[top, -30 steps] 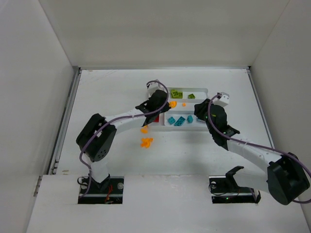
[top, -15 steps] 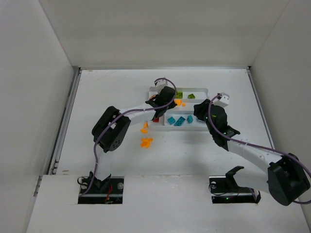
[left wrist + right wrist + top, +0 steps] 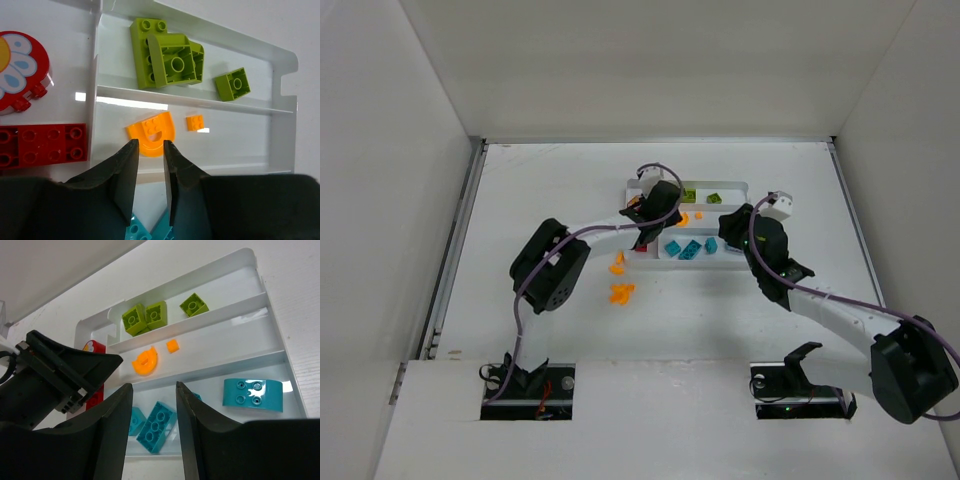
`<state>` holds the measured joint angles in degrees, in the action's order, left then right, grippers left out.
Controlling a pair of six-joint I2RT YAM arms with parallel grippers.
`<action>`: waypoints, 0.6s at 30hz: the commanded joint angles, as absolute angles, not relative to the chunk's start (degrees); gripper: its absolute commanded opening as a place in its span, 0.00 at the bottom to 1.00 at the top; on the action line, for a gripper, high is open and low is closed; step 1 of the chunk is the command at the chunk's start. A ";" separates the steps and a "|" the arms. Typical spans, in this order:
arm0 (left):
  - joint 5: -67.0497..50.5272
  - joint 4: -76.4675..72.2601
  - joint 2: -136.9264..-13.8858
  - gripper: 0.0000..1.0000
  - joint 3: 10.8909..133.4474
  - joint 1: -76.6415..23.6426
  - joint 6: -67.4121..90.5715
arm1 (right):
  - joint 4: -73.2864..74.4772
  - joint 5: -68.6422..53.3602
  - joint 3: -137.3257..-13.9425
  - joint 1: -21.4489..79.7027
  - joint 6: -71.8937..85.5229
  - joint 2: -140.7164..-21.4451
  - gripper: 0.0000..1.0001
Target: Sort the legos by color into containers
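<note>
The white tray (image 3: 737,184) holds the sorted legos. Lime green bricks (image 3: 172,62) lie in its far section. An orange arch (image 3: 142,134) and a tiny orange brick (image 3: 195,122) lie in the middle one. Red bricks (image 3: 42,145) fill the tall side section, and teal bricks (image 3: 157,427) the near one. My left gripper (image 3: 150,144) hovers just short of the orange arch, open a little, with nothing between its fingers. My right gripper (image 3: 153,386) hangs open and empty over the teal section. Loose orange legos (image 3: 620,293) lie on the table left of the tray.
A red piece with a flower print (image 3: 20,65) sits at the top of the tall section. White walls enclose the table on three sides. The two arms reach toward the tray from either side, their grippers close together above it.
My left arm swung right over the tray, and its gripper opened, leaving the orange arch in the middle section. My right gripper opened slightly wider.
</note>
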<state>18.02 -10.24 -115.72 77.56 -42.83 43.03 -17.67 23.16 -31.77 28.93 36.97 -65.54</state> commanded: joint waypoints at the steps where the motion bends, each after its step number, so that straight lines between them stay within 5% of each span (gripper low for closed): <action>1: 20.83 -12.04 -105.67 0.24 72.80 -43.37 40.44 | -21.27 22.06 -32.25 28.87 36.83 -65.48 0.45; 7: 23.37 -12.31 -87.57 0.25 52.51 -42.85 39.64 | -20.83 20.83 -34.19 30.53 35.69 -67.41 0.33; 12: 26.63 -8.45 -72.01 0.27 35.89 -43.20 40.69 | -20.92 21.35 -34.89 33.08 34.37 -67.15 0.35; 18: 24.26 -6.06 -70.48 0.27 31.29 -43.64 39.03 | -21.01 21.36 -35.07 33.26 34.19 -67.59 0.37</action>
<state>24.32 -6.98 -70.02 31.94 -43.09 40.53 -17.67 21.34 -32.53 33.04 35.24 -67.61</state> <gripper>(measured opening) 0.265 0.367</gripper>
